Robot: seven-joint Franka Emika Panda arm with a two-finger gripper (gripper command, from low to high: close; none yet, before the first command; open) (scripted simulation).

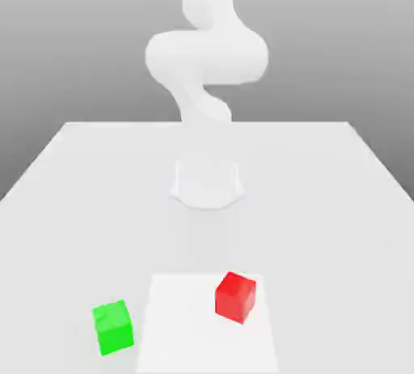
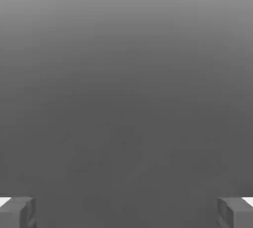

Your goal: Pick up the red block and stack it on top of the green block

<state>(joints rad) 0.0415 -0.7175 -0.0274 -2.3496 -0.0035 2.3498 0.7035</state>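
White table (image 1: pixel 307 227) with pale square (image 1: pixel 186 340) under red block (image 1: pixel 235 297), fingers (image 2: pixel 126 213) spread wide.

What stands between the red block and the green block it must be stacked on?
Nothing visible: between the red block and the green block lie only flat white sheet and tabletop.
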